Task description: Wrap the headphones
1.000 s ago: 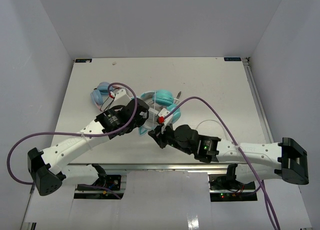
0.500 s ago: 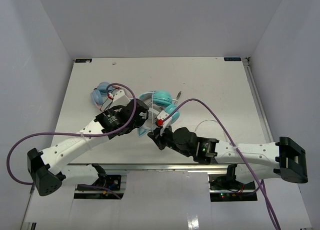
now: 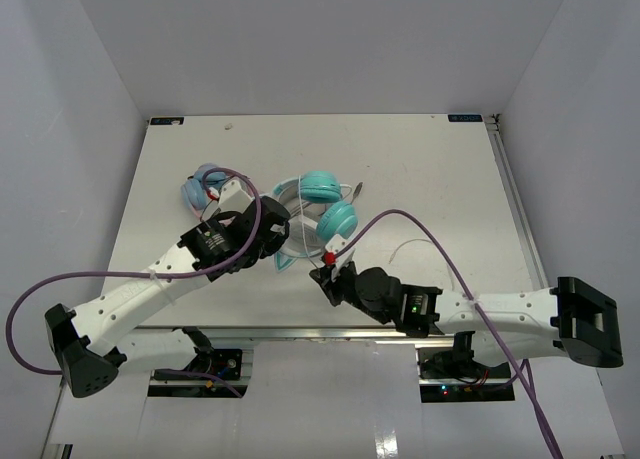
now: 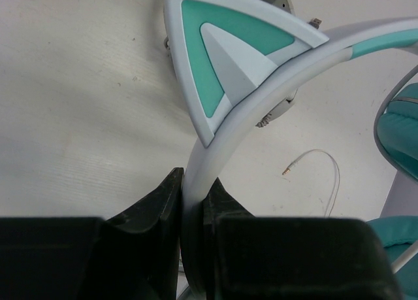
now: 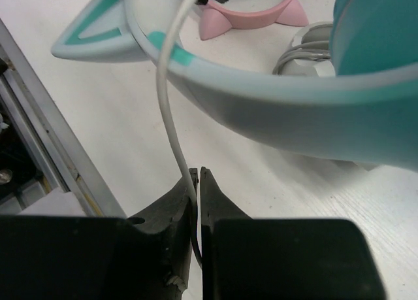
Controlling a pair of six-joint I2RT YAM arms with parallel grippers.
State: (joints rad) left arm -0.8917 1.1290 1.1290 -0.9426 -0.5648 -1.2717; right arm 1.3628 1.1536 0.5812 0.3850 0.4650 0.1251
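Left wrist view shows the left hand clamped on the pale headband of the headphones, which are held up above the tabletop. The right hand pinches the thin cable. Wrapping well probably means the left holding the band steady while the right lays taut, neat loops around it.

The left gripper sits at the headphones left side, the right gripper at their near side.
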